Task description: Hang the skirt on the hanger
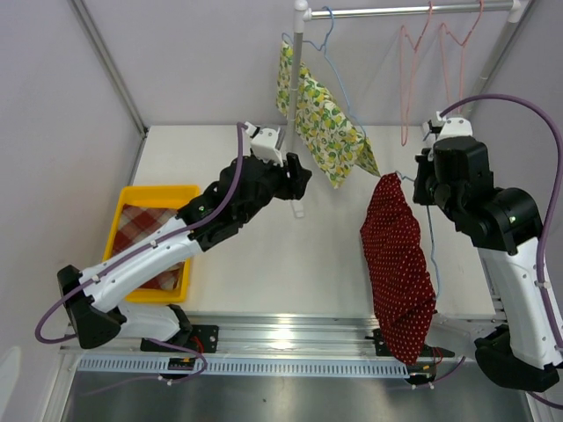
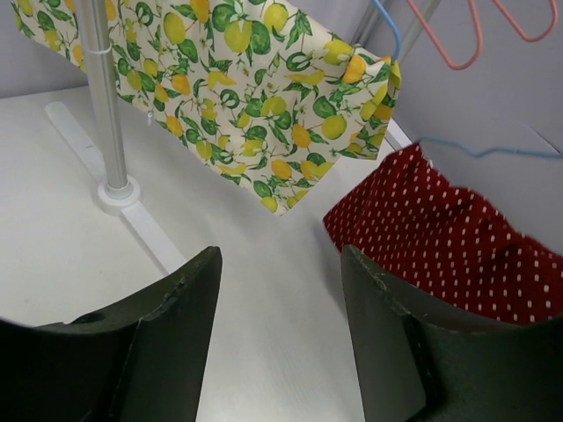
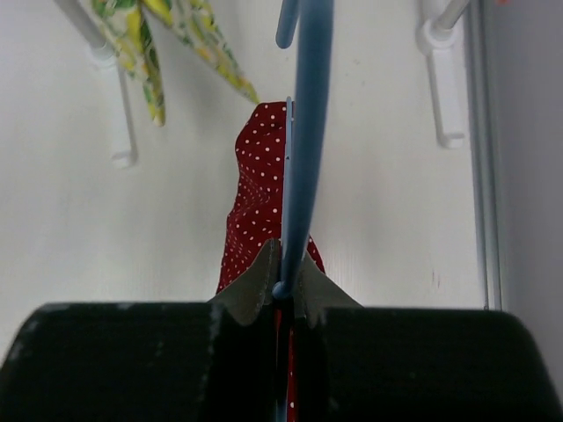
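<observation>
Your right claw [image 3: 283, 286] is closed tight on the thin blue wire hanger [image 3: 303, 132], pinching the wire between its tips. The dark red skirt with white polka dots [image 1: 398, 255] hangs from that hanger above the right half of the worktop [image 1: 264, 264], its lower end drooping past the near edge. How firmly the fabric sits on the wire cannot be seen. Your left claw [image 2: 281, 290] stands wide and holds nothing, close to the grey upright pole of the clothes rack [image 1: 299, 88] towards the far edge, with the lemon-printed cloth [image 1: 325, 132] hanging just beyond it. Judge the risks as follows. The hanger is gripped at one narrow point, so it may pivot in the pinch and let the skirt slide off its lower arm. The drooping end may catch on the metal rail at the near edge [image 1: 290, 338] if you swing the right arm low. If you advance the left claw to steady the skirt, it may strike the pole or snag the lemon-printed cloth. Pulling on the skirt may strip it off the wire.
</observation>
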Action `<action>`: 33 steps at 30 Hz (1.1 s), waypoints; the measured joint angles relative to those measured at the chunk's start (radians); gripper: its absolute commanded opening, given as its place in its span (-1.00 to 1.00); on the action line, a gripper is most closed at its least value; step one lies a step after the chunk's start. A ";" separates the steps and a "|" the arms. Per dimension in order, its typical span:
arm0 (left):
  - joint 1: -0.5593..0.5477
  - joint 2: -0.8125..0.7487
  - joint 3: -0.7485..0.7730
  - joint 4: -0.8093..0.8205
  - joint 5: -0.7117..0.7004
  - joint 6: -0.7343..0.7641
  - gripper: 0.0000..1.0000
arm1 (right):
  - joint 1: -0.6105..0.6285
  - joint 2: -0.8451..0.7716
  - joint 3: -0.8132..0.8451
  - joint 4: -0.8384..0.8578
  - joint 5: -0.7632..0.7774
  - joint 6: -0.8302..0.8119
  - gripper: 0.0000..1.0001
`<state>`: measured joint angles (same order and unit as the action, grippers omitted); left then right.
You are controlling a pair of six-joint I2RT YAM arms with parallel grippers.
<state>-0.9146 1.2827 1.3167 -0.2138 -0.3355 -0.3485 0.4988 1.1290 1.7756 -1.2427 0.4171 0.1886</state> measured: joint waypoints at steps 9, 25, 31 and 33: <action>0.012 -0.056 -0.060 -0.015 0.010 0.000 0.25 | -0.101 0.011 0.000 0.162 -0.094 -0.110 -1.00; 0.025 -0.124 -0.129 -0.036 0.011 -0.001 0.25 | -0.121 0.118 0.023 0.320 -0.333 -0.140 -1.00; 0.037 -0.134 -0.140 -0.037 0.017 -0.002 0.25 | -0.121 0.174 0.081 0.345 -0.253 -0.156 -1.00; 0.038 -0.137 -0.141 -0.038 0.023 -0.002 0.25 | -0.121 0.192 0.083 0.376 -0.236 -0.163 -1.00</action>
<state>-0.8768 1.1454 1.1759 -0.2520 -0.3130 -0.3508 0.3775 1.3209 1.8587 -0.8669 0.1810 0.0254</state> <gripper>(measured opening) 0.627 0.066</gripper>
